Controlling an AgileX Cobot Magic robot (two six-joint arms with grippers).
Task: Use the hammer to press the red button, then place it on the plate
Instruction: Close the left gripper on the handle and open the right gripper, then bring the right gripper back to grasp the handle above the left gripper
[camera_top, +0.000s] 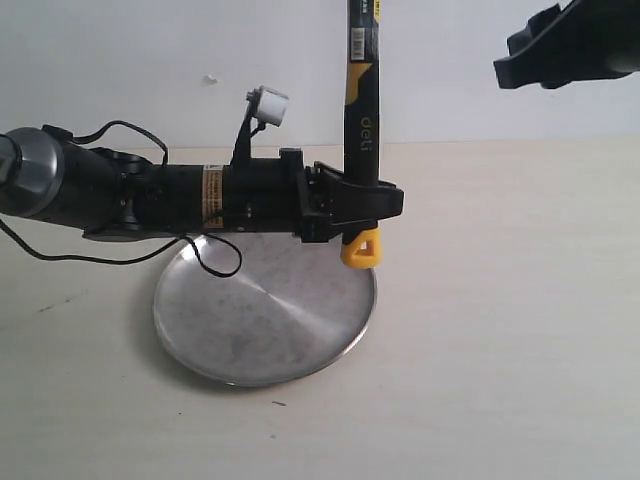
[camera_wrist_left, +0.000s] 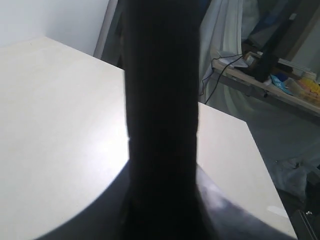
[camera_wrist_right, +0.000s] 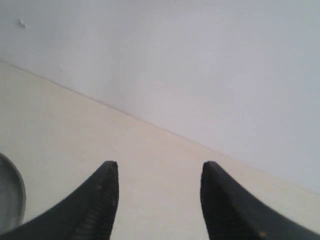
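Observation:
My left gripper (camera_top: 375, 205) is shut on the hammer (camera_top: 361, 120), gripping the black handle just above its yellow looped end. The handle stands upright, its head out of frame at the top. Its yellow end hangs over the far right rim of the plate (camera_top: 250, 320), a wide silver dish. In the left wrist view the hammer (camera_wrist_left: 160, 125) is a dark column filling the centre, hiding the jaws. My right gripper (camera_top: 545, 55) hovers high at the upper right, open and empty, also seen as my right gripper (camera_wrist_right: 159, 172). The red button is out of view.
A pale table top (camera_top: 500, 330) spreads around the plate, with a white wall behind. The plate's edge (camera_wrist_right: 10, 200) shows in the right wrist view. A cluttered bench (camera_wrist_left: 270, 80) lies beyond the table's right side.

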